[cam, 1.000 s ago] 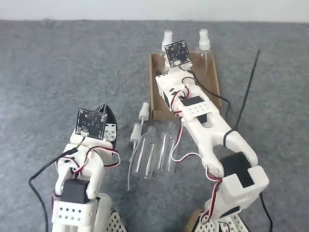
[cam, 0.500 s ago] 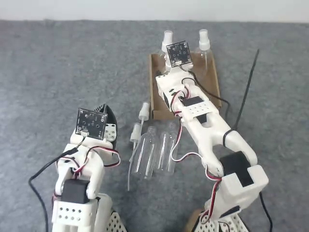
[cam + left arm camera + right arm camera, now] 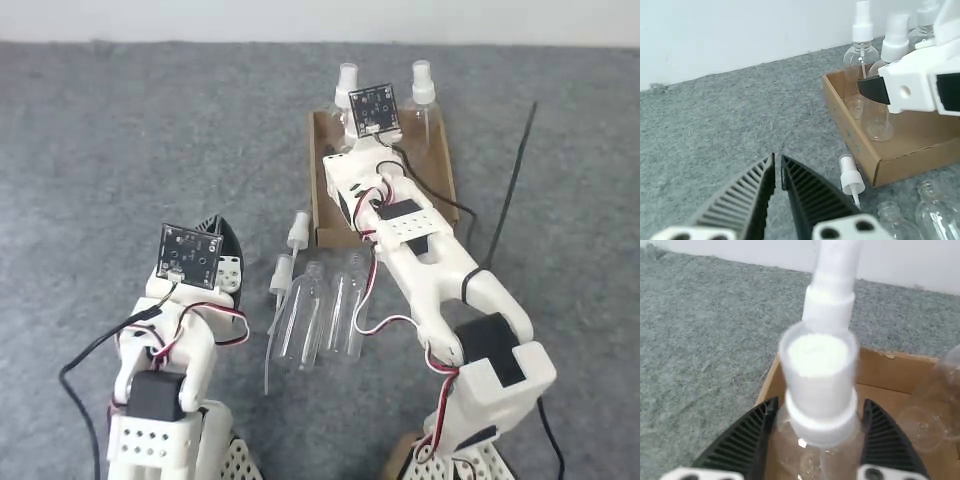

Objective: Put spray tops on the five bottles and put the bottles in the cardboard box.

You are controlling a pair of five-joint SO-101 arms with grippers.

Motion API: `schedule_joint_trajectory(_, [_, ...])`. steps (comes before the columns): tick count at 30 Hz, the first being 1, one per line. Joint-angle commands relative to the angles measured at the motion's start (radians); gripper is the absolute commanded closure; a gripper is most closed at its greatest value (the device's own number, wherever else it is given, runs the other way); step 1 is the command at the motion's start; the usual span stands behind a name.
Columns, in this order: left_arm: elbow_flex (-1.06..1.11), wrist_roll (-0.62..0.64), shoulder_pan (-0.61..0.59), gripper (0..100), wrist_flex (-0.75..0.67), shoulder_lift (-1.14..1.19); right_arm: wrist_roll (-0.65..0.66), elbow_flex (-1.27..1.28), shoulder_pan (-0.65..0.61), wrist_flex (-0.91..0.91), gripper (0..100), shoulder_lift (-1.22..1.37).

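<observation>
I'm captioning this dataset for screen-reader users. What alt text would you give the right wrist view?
The right gripper is part open around a clear bottle with a white spray top, upright at a corner of the cardboard box. A second bottle stands in the box beside it; grey carpet and a white wall lie behind.

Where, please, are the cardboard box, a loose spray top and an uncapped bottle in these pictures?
cardboard box (image 3: 910, 164): left wrist view, outer end wall.
loose spray top (image 3: 850, 178): left wrist view, white collar.
uncapped bottle (image 3: 298, 322): high view, clear body.
</observation>
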Motion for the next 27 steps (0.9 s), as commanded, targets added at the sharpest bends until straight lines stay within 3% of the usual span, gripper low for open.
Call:
schedule_joint_trajectory(1, [-0.022,0.014,-0.005,99,-0.026,-0.015,-0.002,-0.052,-0.007,-0.01,72.3,-0.013])
schedule_joint_trajectory(16, [-0.022,0.014,-0.005,99,-0.025,-0.015,0.002,-0.052,-0.015,-0.004,71.6,-0.051])
schedule_joint_trajectory(27, [-0.022,0.012,-0.005,99,-0.026,-0.015,0.002,-0.164,-0.013,0.154,71.6,-0.242])
